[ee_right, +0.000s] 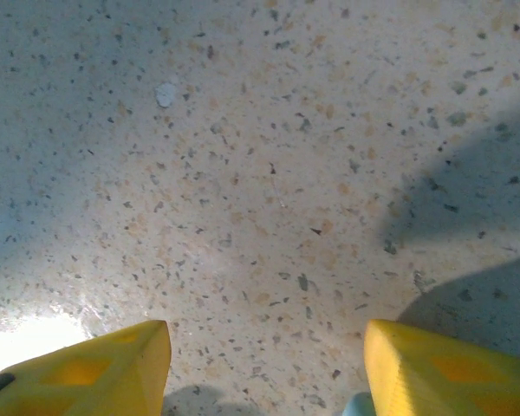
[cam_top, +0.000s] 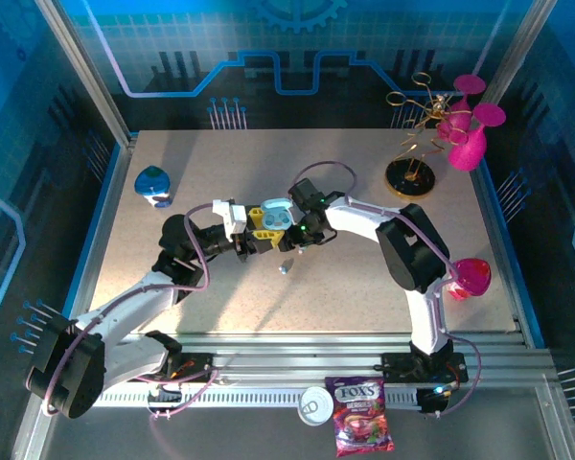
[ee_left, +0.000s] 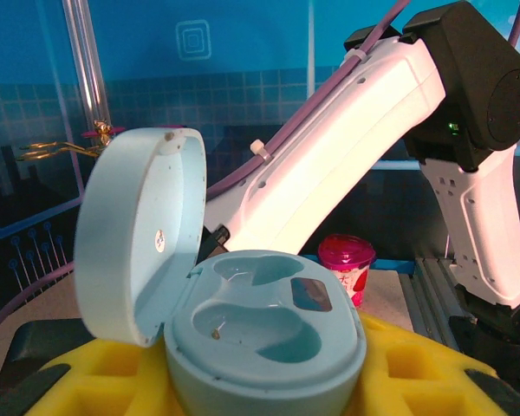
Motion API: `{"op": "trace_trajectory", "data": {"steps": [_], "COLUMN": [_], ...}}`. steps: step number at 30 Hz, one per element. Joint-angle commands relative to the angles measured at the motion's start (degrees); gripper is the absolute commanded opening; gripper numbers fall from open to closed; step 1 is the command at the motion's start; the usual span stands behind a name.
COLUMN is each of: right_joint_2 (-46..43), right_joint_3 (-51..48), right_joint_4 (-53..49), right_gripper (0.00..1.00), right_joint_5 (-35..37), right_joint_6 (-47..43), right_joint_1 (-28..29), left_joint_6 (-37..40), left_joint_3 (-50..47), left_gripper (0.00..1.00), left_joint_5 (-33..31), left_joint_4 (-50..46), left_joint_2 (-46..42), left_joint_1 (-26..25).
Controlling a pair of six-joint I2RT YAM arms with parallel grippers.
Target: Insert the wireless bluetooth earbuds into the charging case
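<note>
The charging case [cam_top: 278, 217] is held off the table [cam_top: 364, 297] by the left gripper [cam_top: 265, 228], whose jaws are closed tight on its base. In the left wrist view the case [ee_left: 269, 347] is seen as a smooth, matte, pale blue pebble of plastic, clamped between blocky yellow fingers [ee_left: 416, 373] with moulded square recesses. Its rounded lid [ee_left: 139, 234] is hinged up on the left, nearly upright, and two kidney-shaped wells are sunk into the base. A glossy white arm shell and a translucent pink cup [ee_left: 347, 260] are seen behind it.

Two earbuds [cam_top: 284, 267], tiny stubby pale blue pieces, are left lying on the speckled, stone-like table just in front of the two grippers, apart from the case.

The right gripper [cam_top: 295, 241] is held just beside the case. In its own wrist view the gripper [ee_right: 264, 364] is shown with its wedge-shaped yellow fingertips [ee_right: 113, 364] well apart, the tip of a pale blue earbud just showing by the right-hand one, and nothing gripped.

A white and blue tub with a blue lid is set near the far left corner.
</note>
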Motion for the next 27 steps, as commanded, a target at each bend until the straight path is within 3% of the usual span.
{"op": "trace_trajectory", "data": {"steps": [1,27], "right_joint_2": [1.49,-4.88], "right_joint_3": [1.59,-1.55], "right_joint_4": [-3.1,-8.89], "right_gripper": [0.61,0.54], "right_joint_5": [-0.77,-2.71], "right_joint_6": [-1.92,-8.02], "right_joint_1": [1.28,5.87], "left_joint_6": [1.08,1.39], "left_joint_3": [0.17,0.0], "left_gripper": [0.29,0.3], "left_joint_5": [0.9,0.43], "left_joint_4": [0.32,0.14], "left_joint_2": [0.17,-0.52], "left_joint_1": [-0.27,-0.22]}}
